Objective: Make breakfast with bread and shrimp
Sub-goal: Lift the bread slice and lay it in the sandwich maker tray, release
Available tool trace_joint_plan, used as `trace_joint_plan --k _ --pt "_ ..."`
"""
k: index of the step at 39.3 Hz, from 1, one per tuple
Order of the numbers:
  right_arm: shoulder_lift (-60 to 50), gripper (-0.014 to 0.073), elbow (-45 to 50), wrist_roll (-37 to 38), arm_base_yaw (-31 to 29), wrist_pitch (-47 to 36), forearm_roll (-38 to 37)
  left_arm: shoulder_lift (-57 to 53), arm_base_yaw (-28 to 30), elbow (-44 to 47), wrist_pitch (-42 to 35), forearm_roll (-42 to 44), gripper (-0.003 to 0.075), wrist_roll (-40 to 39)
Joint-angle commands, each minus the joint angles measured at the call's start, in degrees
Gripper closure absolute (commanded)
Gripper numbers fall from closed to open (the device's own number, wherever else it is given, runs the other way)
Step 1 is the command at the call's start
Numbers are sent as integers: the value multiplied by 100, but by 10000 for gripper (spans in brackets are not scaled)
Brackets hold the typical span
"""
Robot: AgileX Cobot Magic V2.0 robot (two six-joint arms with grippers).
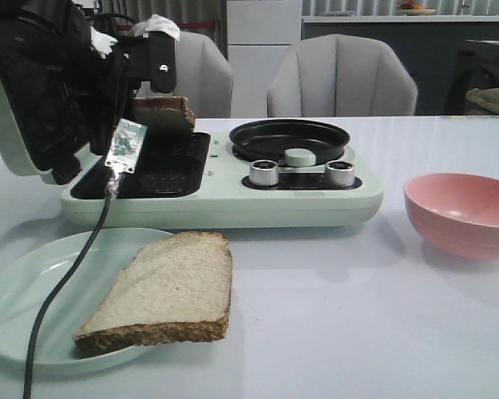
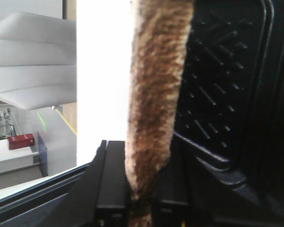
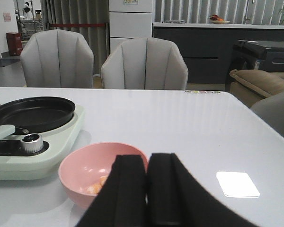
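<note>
Now the left gripper [image 1: 154,108] is pinched on a slice of bread [image 1: 163,113], holding it just above the open grill plate [image 1: 150,166] of the breakfast maker [image 1: 233,199]. In the left wrist view the crust [image 2: 156,94] runs straight up from between the jaws, with the ribbed plate right behind it. To do this well, I'd say the slice should come down flat and square inside the plate's rim before the jaws part, clear of the raised lid [image 1: 33,100]. The second slice [image 1: 166,291] lies on the pale green plate [image 1: 17,291] at the front. The right gripper [image 3: 146,175] looks closed and empty, its fingers pressed together, near the pink bowl [image 3: 80,175]; a few orange bits inside are probably the shrimp [image 3: 97,187], though they are tiny. The round pan [image 1: 289,137] sits bare beside two silver knobs [image 1: 264,172]. The table [image 1: 358,316] is glossy white, with grey chairs [image 3: 144,64] and a dark counter behind.
</note>
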Motion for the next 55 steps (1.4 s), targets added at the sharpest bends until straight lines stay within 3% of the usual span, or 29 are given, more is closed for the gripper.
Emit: trace_joint_plan --k 1,8,17,22,38,55 --pt "-122 440 -88 -32 -19 -506 -74 -207 17 -218 -2 131 596 -144" --pt "-122 440 -88 -32 -19 -506 -74 -181 17 -205 -93 -119 557 -155" --pt "-122 440 -88 -32 -19 -506 -74 -181 -65 -58 -80 -476 238 -155" --pt "-122 440 -88 -32 -19 -506 -74 -208 -128 67 11 -841 149 -155" --pt "-122 440 -88 -32 -19 -506 -74 -861 -378 160 705 -2244 155 -92" --pt "-122 440 -88 -32 -19 -506 -74 -2282 -731 160 1513 -3923 155 -92"
